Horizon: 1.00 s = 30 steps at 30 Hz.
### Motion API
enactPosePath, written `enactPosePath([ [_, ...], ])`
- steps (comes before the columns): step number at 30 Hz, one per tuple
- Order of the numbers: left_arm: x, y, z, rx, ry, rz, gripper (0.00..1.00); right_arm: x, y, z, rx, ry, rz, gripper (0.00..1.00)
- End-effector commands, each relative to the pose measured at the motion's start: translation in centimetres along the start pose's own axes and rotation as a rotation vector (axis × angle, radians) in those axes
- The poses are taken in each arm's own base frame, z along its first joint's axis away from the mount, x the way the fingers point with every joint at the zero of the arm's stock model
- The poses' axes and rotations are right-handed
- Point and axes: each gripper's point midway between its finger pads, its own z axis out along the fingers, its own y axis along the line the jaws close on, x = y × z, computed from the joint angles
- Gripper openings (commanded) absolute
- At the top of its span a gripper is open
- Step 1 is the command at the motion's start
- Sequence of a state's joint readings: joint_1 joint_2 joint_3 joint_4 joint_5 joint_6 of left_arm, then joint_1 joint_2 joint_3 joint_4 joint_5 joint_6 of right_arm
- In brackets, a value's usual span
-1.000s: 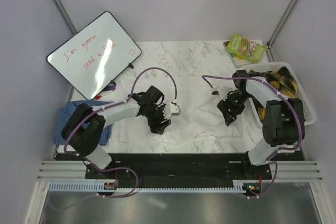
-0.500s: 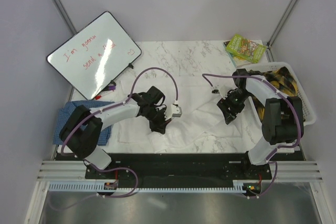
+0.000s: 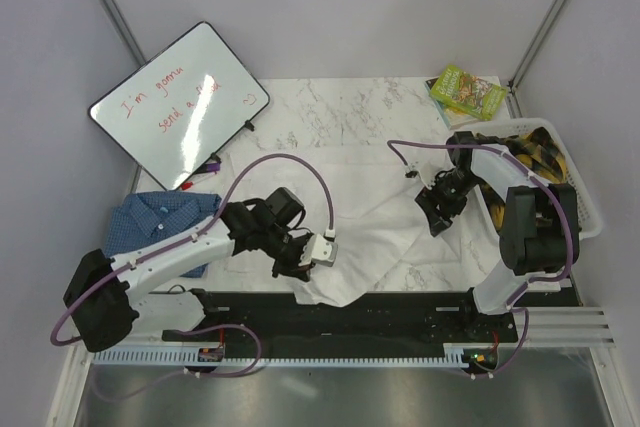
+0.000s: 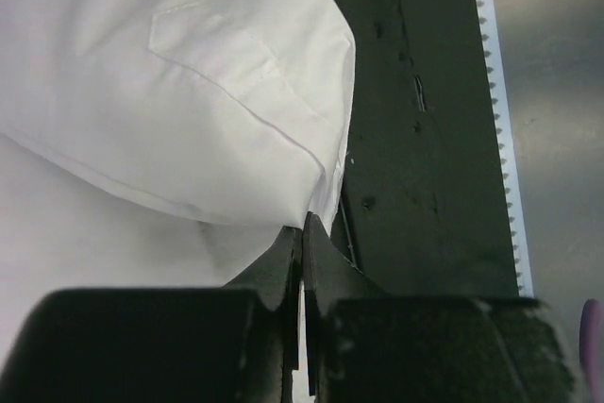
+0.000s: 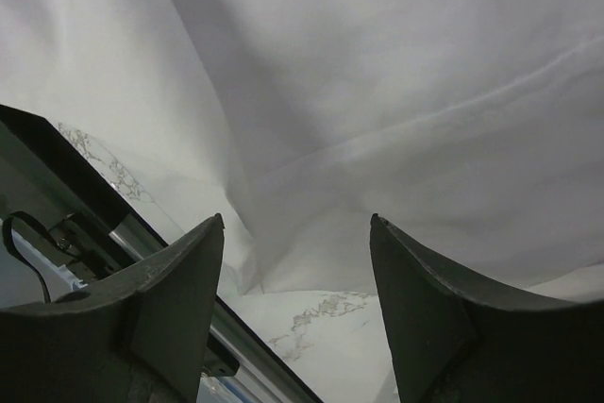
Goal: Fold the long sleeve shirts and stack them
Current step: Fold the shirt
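My left jaws are closed tight on a thin hem of the white shirt (image 3: 375, 209), at the near edge of the table (image 3: 330, 107). My right jaws stand wide and empty over its right side. The blue shirt (image 3: 150, 219) lies at far left. Risk: my shallow pinch slips and the overhanging cloth slides off.

A plain white shirt (image 3: 380, 202) is seen at the black left pincer (image 3: 303, 265) and the black right pincer (image 3: 437, 219). Well to the left of the left pincer, a blue shirt (image 3: 160, 219) with a fine check is seen. Beyond both pincers the table (image 3: 340, 107) is white marble with grey veins. Beyond the right pincer a green book (image 3: 467, 90) is seen, and to its right a white basket (image 3: 590, 209) with a yellow and black striped cloth (image 3: 535, 152).
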<state>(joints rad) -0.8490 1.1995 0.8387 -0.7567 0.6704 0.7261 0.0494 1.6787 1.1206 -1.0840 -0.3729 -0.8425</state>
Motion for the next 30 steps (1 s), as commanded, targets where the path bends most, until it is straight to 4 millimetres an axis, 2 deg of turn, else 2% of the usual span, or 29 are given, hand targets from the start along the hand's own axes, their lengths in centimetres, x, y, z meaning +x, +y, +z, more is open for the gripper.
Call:
enactPosePath([
  [1, 1.1, -1.7, 1.3, 0.046, 0.067, 0.076, 0.02, -1.3, 1.0, -0.3, -0.065, -0.061, -0.044, 0.69],
  [7, 1.4, -3.3, 2.6, 0.072, 0.103, 0.124, 0.02, -0.7, 2.7, -0.6, -0.127, -0.062, -0.092, 0.63],
  [11, 1.2, -3.3, 3.2, 0.071, 0.096, 0.095, 0.02, -0.6, 4.1, -0.8, -0.178, -0.086, -0.123, 0.55],
  [15, 0.8, -3.3, 3.9, 0.065, 0.088, 0.074, 0.02, -0.7, 5.2, -1.1, -0.202, -0.109, -0.139, 0.55],
  [18, 0.6, -3.2, 4.2, 0.07, 0.087, 0.048, 0.02, -0.9, 5.4, -1.1, -0.2, -0.118, -0.13, 0.56],
  [19, 0.4, -3.1, 4.3, 0.072, 0.079, 0.048, 0.02, -1.2, 5.1, -1.0, -0.187, -0.125, -0.136, 0.5],
  [21, 0.0, -3.2, 4.3, 0.076, 0.062, 0.053, 0.02, -1.2, 4.8, -0.7, -0.166, -0.117, -0.129, 0.47],
  [24, -0.5, -3.3, 4.1, 0.073, 0.047, 0.066, 0.02, -1.6, 4.2, -0.4, -0.141, -0.12, -0.114, 0.56],
  [26, -0.5, -3.5, 4.2, 0.082, 0.042, 0.079, 0.02, -2.2, 4.0, -0.2, -0.128, -0.129, -0.112, 0.56],
  [29, -0.4, -4.1, 4.4, 0.099, 0.047, 0.098, 0.02, -2.9, 4.6, -0.1, -0.145, -0.134, -0.122, 0.48],
  [30, -0.4, -4.4, 4.6, 0.108, 0.051, 0.1, 0.02, -3.1, 5.0, -0.1, -0.155, -0.135, -0.13, 0.35],
])
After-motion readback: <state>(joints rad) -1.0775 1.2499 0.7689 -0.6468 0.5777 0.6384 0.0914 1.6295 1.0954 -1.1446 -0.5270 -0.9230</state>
